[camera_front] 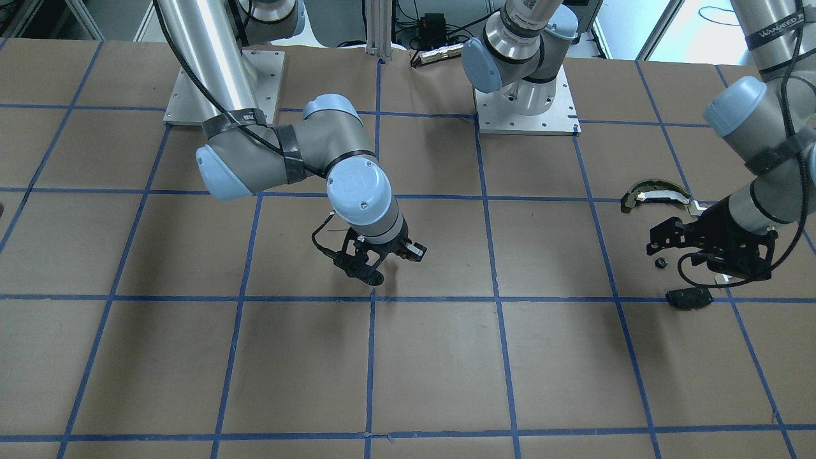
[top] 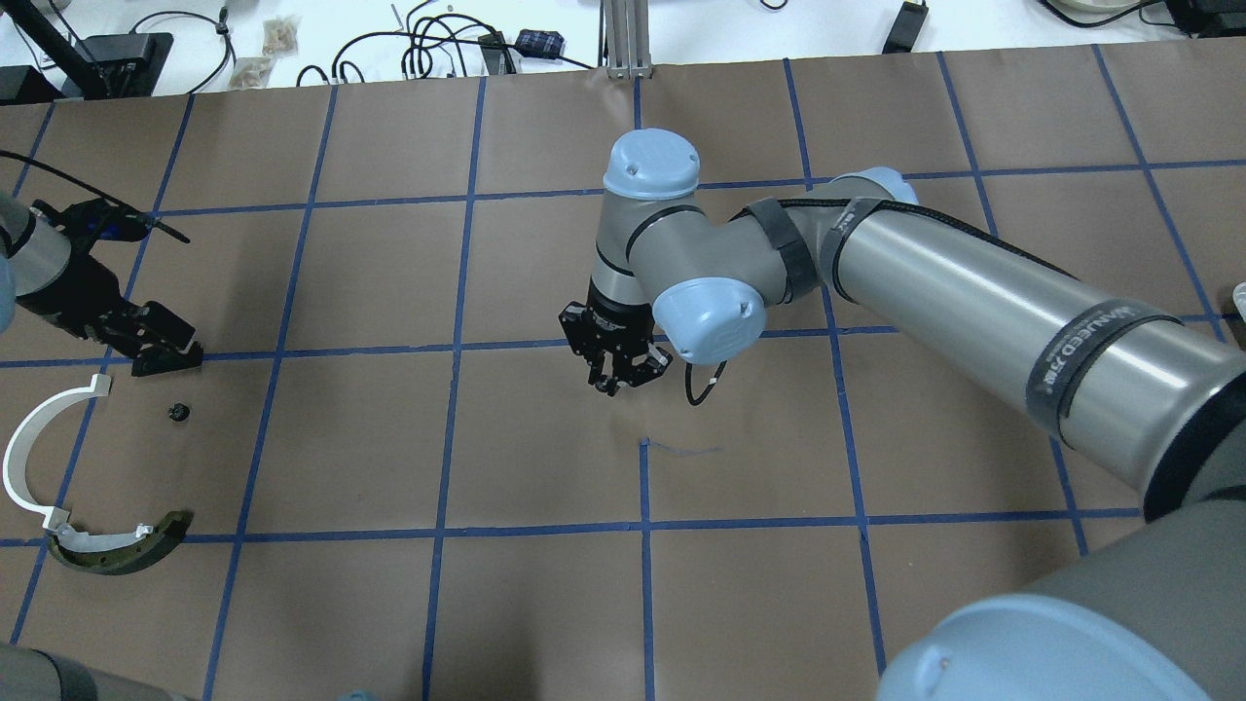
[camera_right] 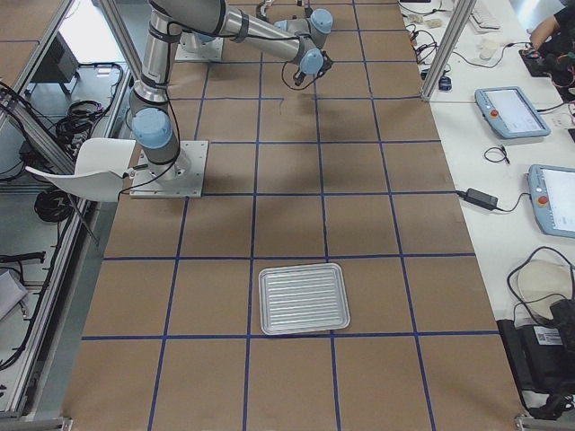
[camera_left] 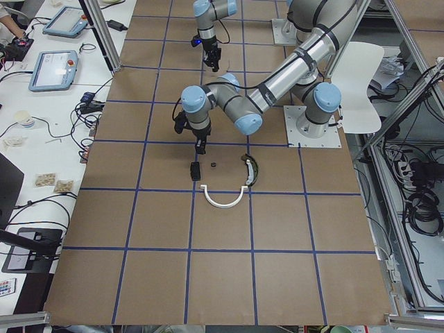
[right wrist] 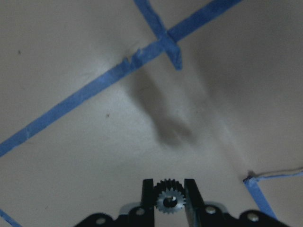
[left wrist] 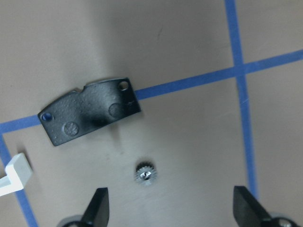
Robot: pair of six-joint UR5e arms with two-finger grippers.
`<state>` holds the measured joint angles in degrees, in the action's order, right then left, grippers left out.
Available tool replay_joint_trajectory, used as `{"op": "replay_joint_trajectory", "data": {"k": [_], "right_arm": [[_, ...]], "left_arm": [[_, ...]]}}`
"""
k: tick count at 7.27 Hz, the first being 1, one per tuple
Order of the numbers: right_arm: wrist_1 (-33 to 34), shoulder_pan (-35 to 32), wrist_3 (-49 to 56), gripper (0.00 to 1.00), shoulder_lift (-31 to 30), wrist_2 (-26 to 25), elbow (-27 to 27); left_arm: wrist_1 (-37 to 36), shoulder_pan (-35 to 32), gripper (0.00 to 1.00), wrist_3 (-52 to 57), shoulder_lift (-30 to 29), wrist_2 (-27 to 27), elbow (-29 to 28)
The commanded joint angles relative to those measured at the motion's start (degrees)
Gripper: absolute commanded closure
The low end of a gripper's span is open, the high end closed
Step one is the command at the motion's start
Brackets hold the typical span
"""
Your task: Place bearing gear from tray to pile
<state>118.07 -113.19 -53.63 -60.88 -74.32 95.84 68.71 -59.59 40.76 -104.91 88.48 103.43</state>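
Observation:
My right gripper [right wrist: 166, 196] is shut on a small toothed bearing gear [right wrist: 166, 200] and holds it above the table near the middle [top: 613, 382]. The pile lies at the table's left end: a white curved arc [top: 29, 458], an olive-and-white curved piece [top: 122, 545] and a flat black plate [left wrist: 90, 111]. Another small gear [left wrist: 145, 174] lies on the paper by the plate; it also shows in the overhead view [top: 178, 412]. My left gripper [left wrist: 170, 189] is open and empty above that gear. The tray [camera_right: 304, 297] is a ribbed metal one at the table's right end, with nothing in it.
Brown paper with a blue tape grid [top: 642, 526] covers the table. Both arm bases [camera_front: 526, 95] stand at the robot's edge. Cables and tablets [camera_right: 512, 112] lie on the side bench beyond the table.

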Motion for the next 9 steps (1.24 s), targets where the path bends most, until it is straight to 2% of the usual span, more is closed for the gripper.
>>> {"op": "replay_joint_trajectory", "data": {"k": [1,2,3,4,5,6,7,8,9], "right_arm": [[1.28,-1.50,0.19,0.18,0.50,-1.43,-0.04],[1.46,-0.29,0.98,0.00,-0.03,-3.62,-0.74],[0.33,3.56,5.94,0.00,-3.43,-4.16,-1.27],[-5.16,11.42,14.26,0.00,-8.42,-5.56,-1.53],[-12.09,19.60,27.83,0.00,-13.60,-7.66,-1.53],[-14.86,25.94,39.80,0.00,-18.09,-14.30,-1.80],[-22.02,29.75,45.40,0.00,-22.23,-14.97,-1.80],[-27.31,31.26,45.98,0.00,-26.10,-15.42,-1.97],[-28.06,31.02,46.24,0.00,-29.44,-15.07,-2.15]], "left_arm": [[1.95,-9.63,0.05,-13.62,1.98,-0.41,-1.03],[1.95,-11.41,0.05,-15.16,2.16,-1.45,-0.16],[1.95,-13.08,0.05,-20.14,2.51,-1.55,-0.07],[1.87,-17.10,0.05,-25.58,2.86,-1.38,-0.15],[1.43,-23.49,0.05,-34.69,2.17,-0.94,-0.07],[0.38,-30.43,0.05,-45.92,1.55,-0.76,-0.15],[-1.89,-37.37,0.06,-52.64,0.16,-0.76,0.02],[-7.13,-41.79,0.06,-57.84,-2.38,-1.02,0.02],[-10.84,-44.27,0.07,-62.77,-5.80,-1.02,0.20]]}}
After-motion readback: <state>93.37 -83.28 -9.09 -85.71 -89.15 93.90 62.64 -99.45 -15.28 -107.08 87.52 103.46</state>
